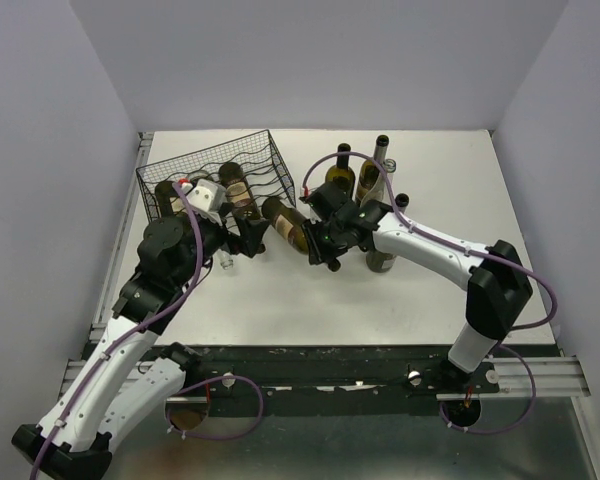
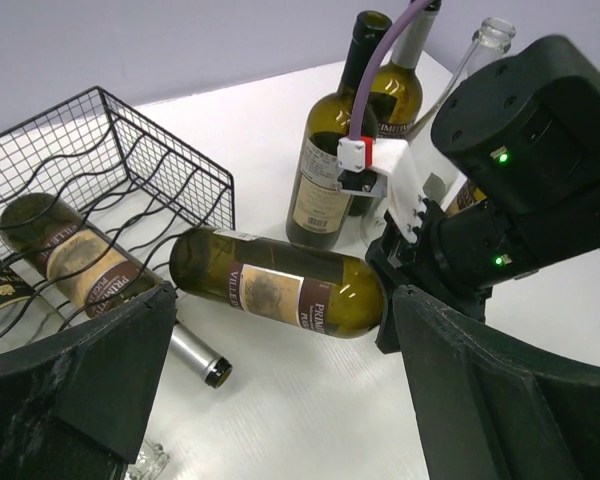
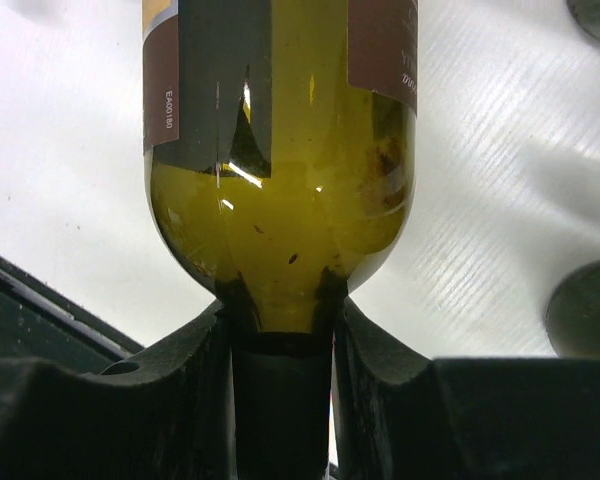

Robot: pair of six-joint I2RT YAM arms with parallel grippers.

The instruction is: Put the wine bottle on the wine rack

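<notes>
The wine bottle (image 1: 285, 222) is green with a brown and cream label. It lies nearly level just above the table, its base towards the black wire wine rack (image 1: 270, 160). My right gripper (image 1: 322, 247) is shut on its neck; the right wrist view shows the neck between the fingers (image 3: 375, 360) and the bottle's shoulder (image 3: 280, 200) above. My left gripper (image 1: 238, 243) is open and empty, next to the rack's front; its view shows the bottle (image 2: 280, 295) beyond its fingers (image 2: 480, 390). The rack (image 2: 180, 170) holds three bottles (image 2: 80, 262).
Several bottles (image 1: 342, 170) stand upright behind the right gripper, also seen in the left wrist view (image 2: 330, 170). A racked bottle's silver-capped neck (image 2: 195, 355) sticks out of the rack's front. A clear glass object (image 2: 145, 465) lies near the left finger. Walls enclose the table.
</notes>
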